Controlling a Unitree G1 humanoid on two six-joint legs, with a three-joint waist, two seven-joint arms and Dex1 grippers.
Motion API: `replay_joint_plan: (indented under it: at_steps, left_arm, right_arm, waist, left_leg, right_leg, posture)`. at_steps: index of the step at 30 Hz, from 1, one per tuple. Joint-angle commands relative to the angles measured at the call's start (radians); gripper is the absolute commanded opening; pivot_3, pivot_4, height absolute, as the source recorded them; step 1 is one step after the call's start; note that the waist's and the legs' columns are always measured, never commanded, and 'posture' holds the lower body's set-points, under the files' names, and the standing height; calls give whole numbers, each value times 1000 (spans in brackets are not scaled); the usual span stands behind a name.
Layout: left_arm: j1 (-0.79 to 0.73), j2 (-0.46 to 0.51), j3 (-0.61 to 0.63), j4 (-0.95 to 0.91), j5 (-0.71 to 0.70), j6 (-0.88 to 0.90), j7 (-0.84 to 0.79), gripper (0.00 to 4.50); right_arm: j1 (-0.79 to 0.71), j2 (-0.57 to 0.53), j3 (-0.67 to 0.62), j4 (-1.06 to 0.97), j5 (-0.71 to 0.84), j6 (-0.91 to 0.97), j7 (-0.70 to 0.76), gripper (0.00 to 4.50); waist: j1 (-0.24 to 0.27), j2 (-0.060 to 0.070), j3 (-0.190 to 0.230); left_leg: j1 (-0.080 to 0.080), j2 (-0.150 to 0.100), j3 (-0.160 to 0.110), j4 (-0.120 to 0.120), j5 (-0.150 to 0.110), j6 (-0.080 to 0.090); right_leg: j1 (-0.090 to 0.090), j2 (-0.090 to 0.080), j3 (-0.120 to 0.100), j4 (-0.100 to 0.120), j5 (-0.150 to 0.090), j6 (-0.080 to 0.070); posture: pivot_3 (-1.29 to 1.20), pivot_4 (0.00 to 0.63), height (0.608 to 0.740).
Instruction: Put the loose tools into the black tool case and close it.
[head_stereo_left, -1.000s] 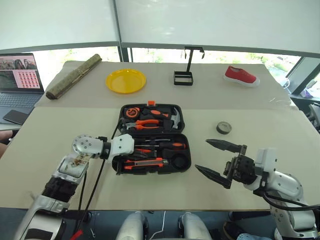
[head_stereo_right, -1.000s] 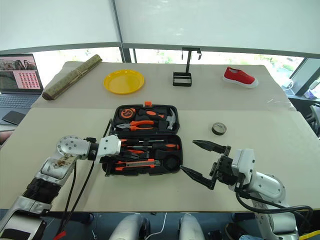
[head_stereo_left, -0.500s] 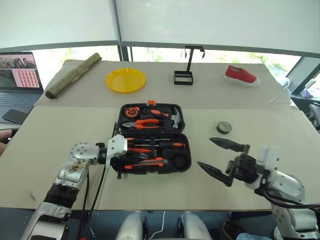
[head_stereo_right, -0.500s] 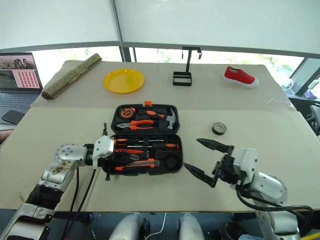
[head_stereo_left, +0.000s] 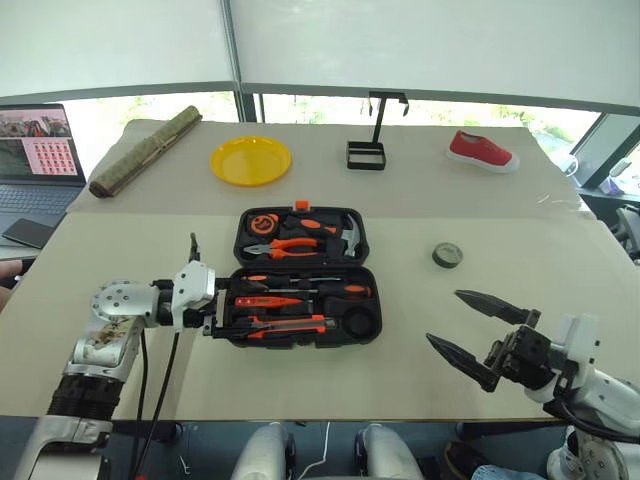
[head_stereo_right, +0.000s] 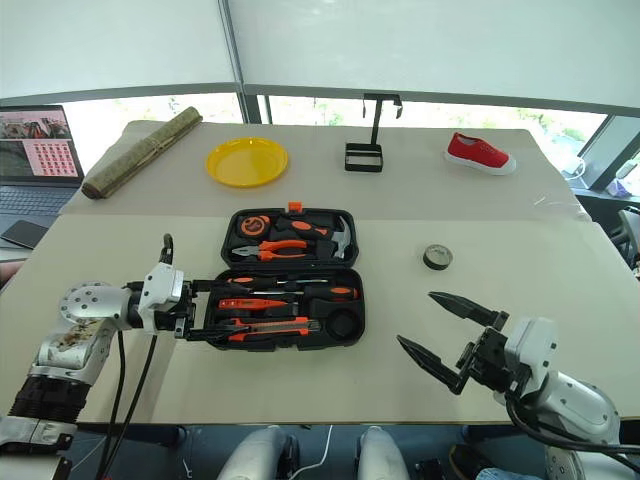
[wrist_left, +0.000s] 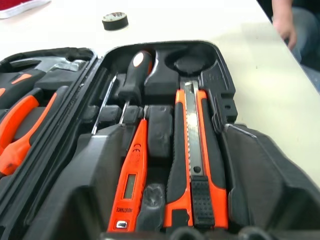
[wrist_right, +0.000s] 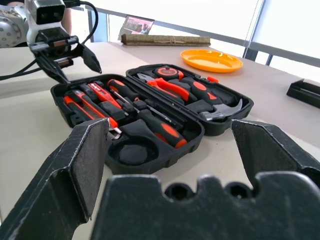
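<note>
The black tool case (head_stereo_left: 377, 336) lies open mid-table. Its near half holds two screwdrivers (head_stereo_left: 332, 291), the orange tester pen (wrist_left: 131, 182) and the utility knife (head_stereo_left: 288, 325), next to an empty round recess (head_stereo_left: 360, 322). Pliers and a hammer sit in the far half. The dark tape roll (head_stereo_left: 447, 255) lies loose on the table, right of the case. My left gripper (head_stereo_left: 214, 312) hangs open at the case's left end, fingers spread over the tools' tips, holding nothing. To the right, near the front edge, my right gripper (head_stereo_left: 444, 316) is wide open and empty.
Along the back stand a yellow plate (head_stereo_left: 251, 160), a black wire stand (head_stereo_left: 367, 155), a red shoe (head_stereo_left: 482, 152) and a rolled mat (head_stereo_left: 145, 151). A laptop (head_stereo_left: 36, 150) and phone sit far left. A person's hand (wrist_left: 286, 27) shows at the table's left edge.
My left gripper has opened and drawn back left, from over the case's near half to its left end. The right gripper, still open, has moved right and toward the front edge.
</note>
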Motion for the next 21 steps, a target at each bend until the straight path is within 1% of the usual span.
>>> replay_joint_plan:
  at_steps: [1,3,5,8,12,14,16,18,20,21]
  left_arm:
    - [-32,-50,-49,2,39,-23,25,1506]
    - [-36,-65,-75,7,76,-45,35,671]
    - [-38,-81,-102,6,102,-56,47,28]
    - [-44,-91,-141,6,157,-51,78,28]
    - [-43,-70,-193,-1,232,2,99,28]
    - [-39,-72,-197,-17,240,43,128,28]
    - [-32,-78,-165,-45,189,85,143,28]
    - [-23,-80,-108,-88,83,157,130,28]
    - [-20,-79,7,-151,-67,245,149,539]
    - [-21,-71,55,-175,-114,273,162,743]
  right_arm:
    - [-12,0,-19,-37,7,-25,-13,4500]
    - [-16,1,-15,-37,6,-24,-14,4500]
    - [-20,2,-11,-38,3,-23,-15,4500]
    - [-24,4,-6,-40,2,-22,-20,4500]
    - [-30,3,0,-44,2,-20,-29,4500]
    - [-32,2,0,-47,5,-17,-33,4500]
    - [-27,-1,-5,-54,11,-13,-36,4500]
    - [-16,-4,-14,-62,18,-9,-37,4500]
    - [9,-8,-44,-74,35,-1,-41,4500]
    - [21,-6,-61,-78,41,-2,-47,4500]
  waist:
    - [2,0,0]
    - [2,0,0]
    - [1,0,0]
    - [0,0,0]
    - [4,1,0]
    - [7,1,-1]
    - [8,1,-1]
    - [5,1,-1]
    - [1,1,-1]
    - [0,1,0]
  left_leg:
    - [0,0,0,0,0,0]
    - [0,0,0,0,0,0]
    - [0,0,0,0,0,0]
    - [0,0,0,0,0,0]
    - [1,0,0,0,0,0]
    - [2,0,0,0,0,0]
    - [2,0,0,0,0,0]
    - [2,0,0,0,0,0]
    - [1,1,0,0,0,0]
    - [0,1,-1,0,0,0]
  right_leg:
    - [0,0,0,0,0,0]
    - [0,0,0,0,0,0]
    - [0,0,0,0,0,0]
    - [0,0,0,0,0,0]
    - [1,-1,0,0,0,0]
    - [2,-1,0,-1,0,0]
    - [2,-1,0,-1,0,0]
    - [2,-1,0,0,0,0]
    - [1,-1,0,0,0,0]
    - [0,-1,0,0,0,0]
  posture:
    - [0,150,740]
    - [0,150,740]
    - [0,150,740]
    - [0,150,740]
    - [0,150,740]
    - [0,150,740]
    - [0,150,740]
    - [0,150,740]
    - [0,150,740]
    - [0,150,740]
